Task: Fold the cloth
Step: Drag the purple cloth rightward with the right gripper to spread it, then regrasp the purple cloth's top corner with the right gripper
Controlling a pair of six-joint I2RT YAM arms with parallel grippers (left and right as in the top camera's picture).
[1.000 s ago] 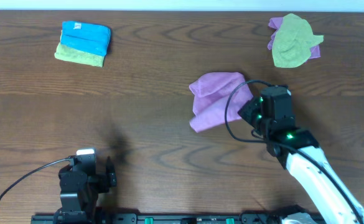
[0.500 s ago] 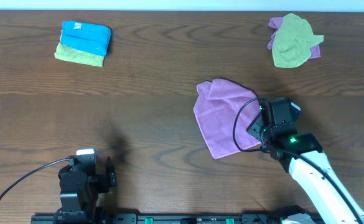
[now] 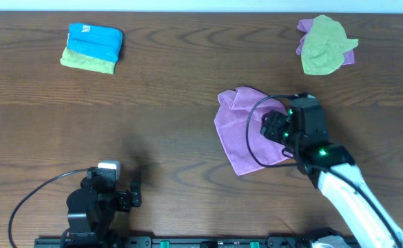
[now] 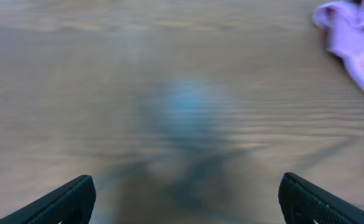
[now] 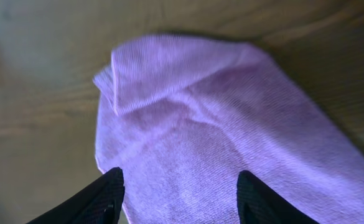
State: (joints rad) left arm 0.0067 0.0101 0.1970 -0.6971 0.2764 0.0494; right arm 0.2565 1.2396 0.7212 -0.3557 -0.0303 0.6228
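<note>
Purple cloth point(image 3: 237, 141) under spread right jaws, left jaws wide, empty, folded stack point(image 3: 93, 47), crumpled pile point(image 3: 323, 47) apart

Wooden table point(image 3: 173, 83), folded blue cloth point(image 3: 95, 39) atop folded green cloth point(image 3: 87, 63), crumpled green rag point(image 3: 322, 49) over purple rag point(image 3: 303, 27)

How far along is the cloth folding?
Looks done: blue cloth folded atop a green cloth, far left. In hand: right claw open above the purple cloth, flat with one corner turned over, ungripped. To do: all its folds; left claw open, empty.
</note>
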